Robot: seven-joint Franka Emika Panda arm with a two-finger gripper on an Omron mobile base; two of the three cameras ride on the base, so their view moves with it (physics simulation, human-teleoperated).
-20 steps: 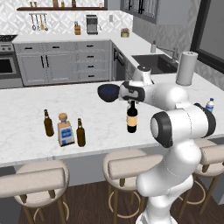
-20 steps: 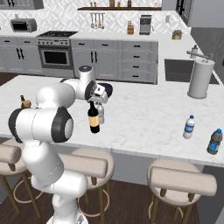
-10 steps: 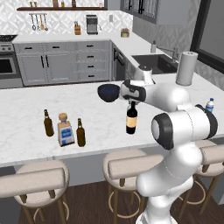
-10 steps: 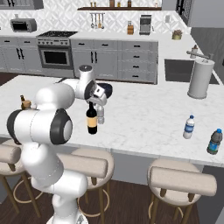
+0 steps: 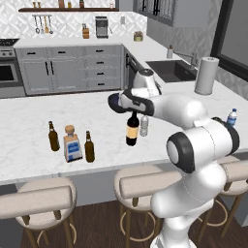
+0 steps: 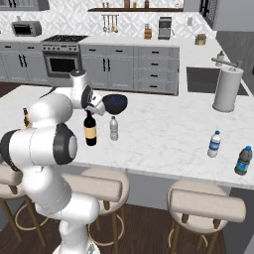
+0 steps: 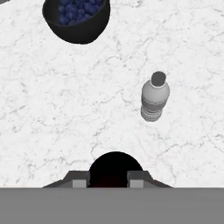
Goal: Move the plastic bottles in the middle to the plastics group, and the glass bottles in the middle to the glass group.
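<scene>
— Two fingers (image 7: 79, 183), dark, at the foot of the hand view: what do they hold?
— Item one: wine bottle (image 5: 132, 129), dark glass, cream label. The gripper (image 7: 114, 183) is clamped on its neck from above; in the hand view the bottle's black top sits between the tips. Upright on the white marble counter (image 5: 29, 121); whether its base touches or is just clear of the marble cannot be told.
— Next to the fingers?
— Item two: plastic bottle (image 7: 154, 97), small, pale, translucent, dark cap. Upright, just beyond the fingers and to one side, near the held bottle but apart from it.
— Further out?
— Item three: dark bowl (image 7: 77, 18), filled with small dark blue things, well beyond the fingers on the other side from the pale bottle.
— And the groups?
— Glass group, well away from the fingers toward the robot's left: beer bottle (image 5: 53, 136), square bottle (image 5: 72, 145) with blue label and tan stopper, then a second brown bottle (image 5: 89, 147) just beside it. Plastics side, well away to the right: water bottle (image 6: 214, 144) with blue label; a darker blue bottle (image 6: 243, 160) near the counter's edge; paper-towel roll (image 6: 226, 89) further back.
</scene>
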